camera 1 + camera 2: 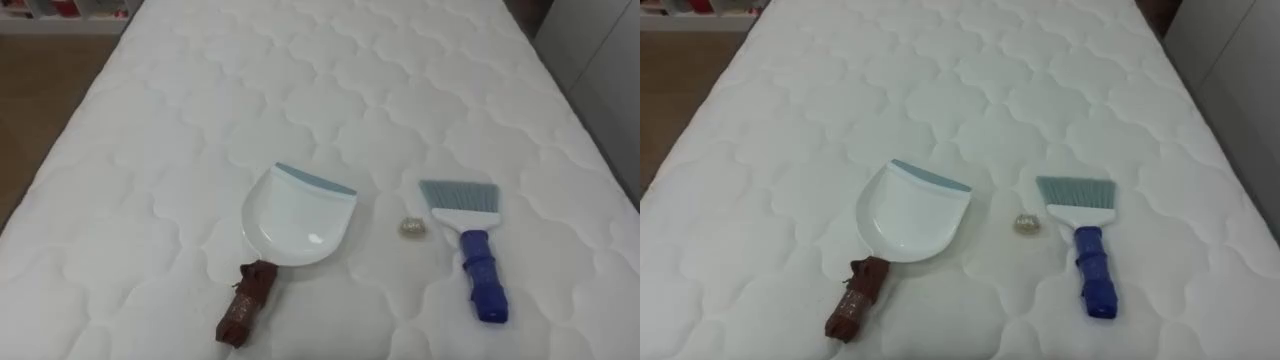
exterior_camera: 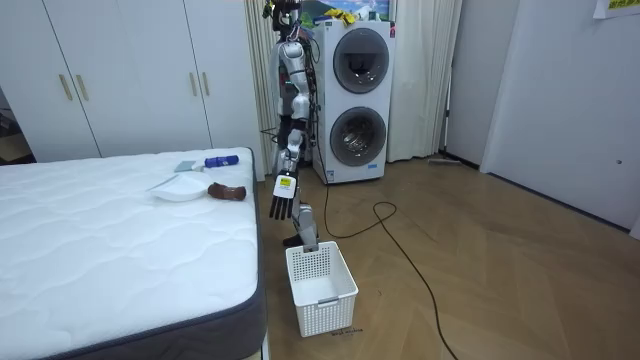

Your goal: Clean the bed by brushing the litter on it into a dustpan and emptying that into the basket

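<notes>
1. Across nearly the whole head camera view you've got the bed (image 1: 150, 130), a white quilted mattress running away toward 12 o'clock.
2. Next is the white dustpan (image 1: 297, 218), lying flat on the mattress. Its blue-edged lip faces roughly 1 o'clock, and its brown wrapped handle (image 1: 246, 303) trails off toward 7 o'clock.
3. At about 3 o'clock from the pan sits a small crumpled wad (image 1: 411, 228). It's between pan and brush and touches neither; can't tell what it's made of.
4. Just right of that is the brush (image 1: 470, 225), with its grey-blue bristles (image 1: 459, 192) at 12 o'clock and its blue handle (image 1: 482, 278) pointing to 6. The wad sits near the bristles' left corner.
5. In the room view your robot stands at the end of the bed where the pan and brush lie, with the stacked washing machines (image 2: 358, 100) behind it.
6. Its left hand (image 2: 281, 203) hangs by the mattress corner, fingers straight down and loose, holding nothing.
7. At about 5 o'clock from that hand, a white basket (image 2: 320, 290) sits on the wood floor (image 2: 500, 270).
</notes>
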